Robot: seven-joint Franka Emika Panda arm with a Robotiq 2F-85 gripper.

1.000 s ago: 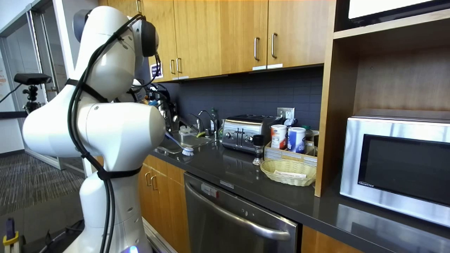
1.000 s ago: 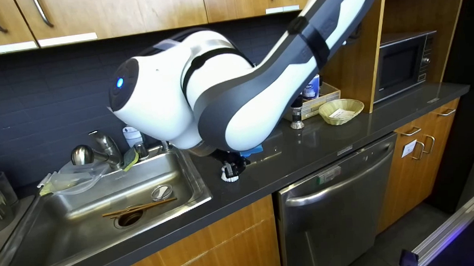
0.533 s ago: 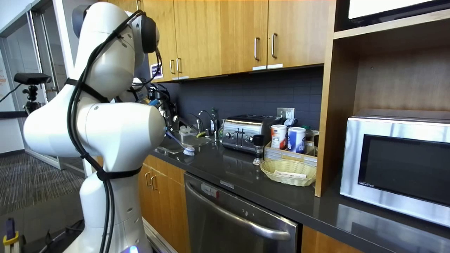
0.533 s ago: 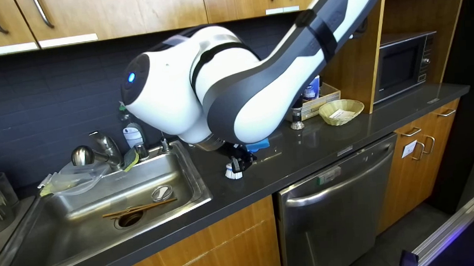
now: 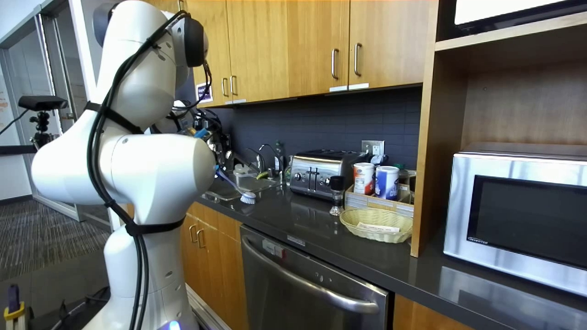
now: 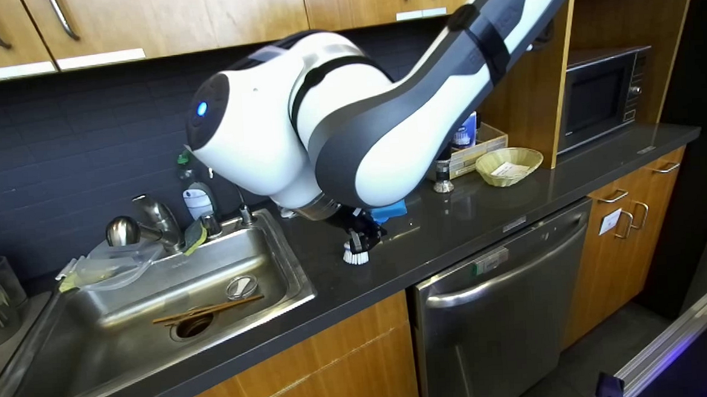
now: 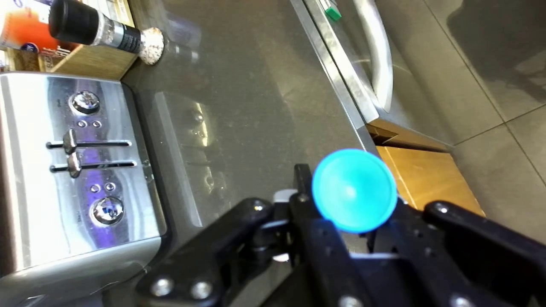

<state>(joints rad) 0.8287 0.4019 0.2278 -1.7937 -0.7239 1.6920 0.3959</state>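
Gripping a brush [image 6: 356, 257], the tool [image 6: 365, 239] hangs; a microwave [image 5: 523, 215] reads "INVERTER".

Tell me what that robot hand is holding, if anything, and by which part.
A brush, apparently by its blue handle; exactly where along it, I can't tell.

Robot arm [image 5: 160, 169], blue-handled brush [image 5: 247, 197] near sink [image 5: 259, 184], toaster [image 5: 316, 176]

My wrist view's bright, w/ hard glare on toaster [image 7: 81, 183]; fingers [image 7: 320, 251] & cyan disc [image 7: 354, 190] soft, out of focus. In an exterior view I get dim backsplash [image 6: 72, 140] vs. near-blown-out white arm [image 6: 399, 150].
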